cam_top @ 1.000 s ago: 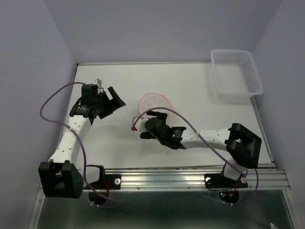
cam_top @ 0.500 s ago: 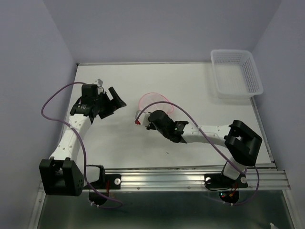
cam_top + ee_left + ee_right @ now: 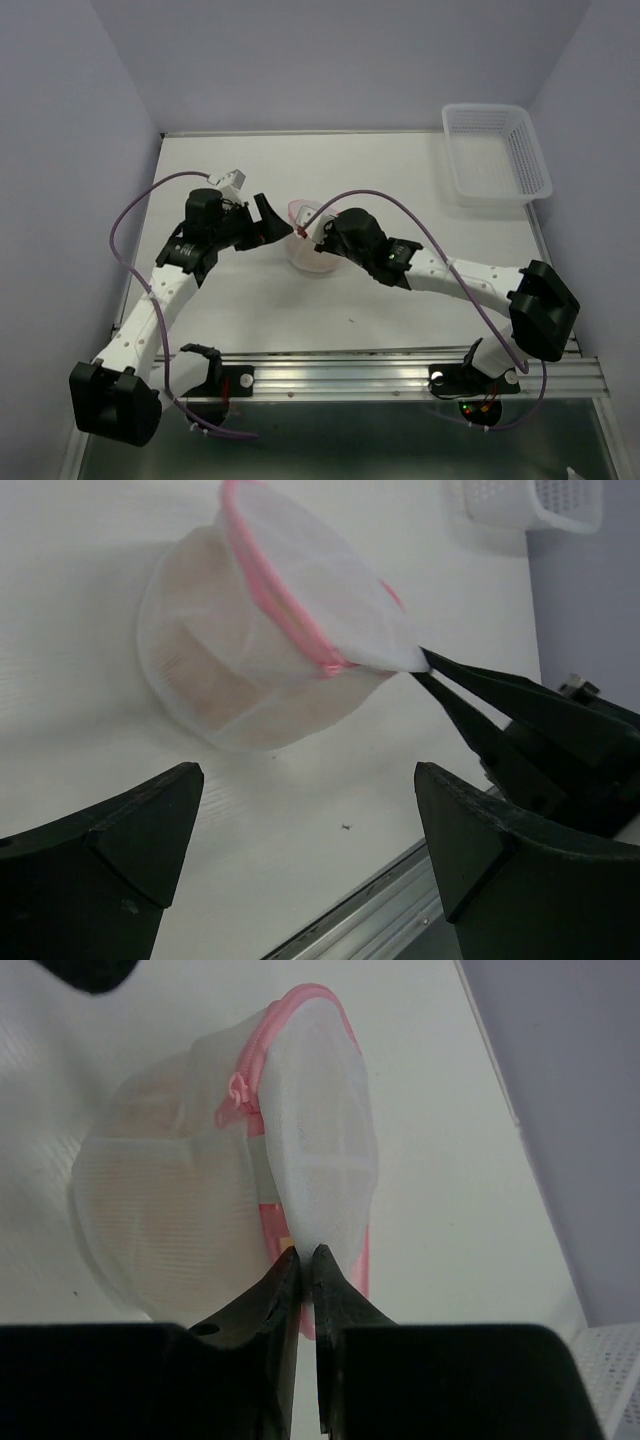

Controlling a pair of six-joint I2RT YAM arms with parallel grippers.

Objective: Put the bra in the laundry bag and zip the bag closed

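The right end effector [image 3: 303, 1252] is clenched on the thin edge of the white mesh flap of the laundry bag [image 3: 180, 1190], just beside the pink zipper rim [image 3: 245, 1070]. The bag rests mid-surface [image 3: 400, 190], and the beige bra [image 3: 215, 685] shows through its mesh. The left end effector [image 3: 305, 775] hovers released, jaws wide, just left of the bag. A white basket [image 3: 530, 160] stands at the far right.

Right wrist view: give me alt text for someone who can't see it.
The right gripper, shut, pinches the edge of the white mesh bag above a white table. A pink zipper runs round the bag's rim, and the beige bra shows faintly through the mesh.
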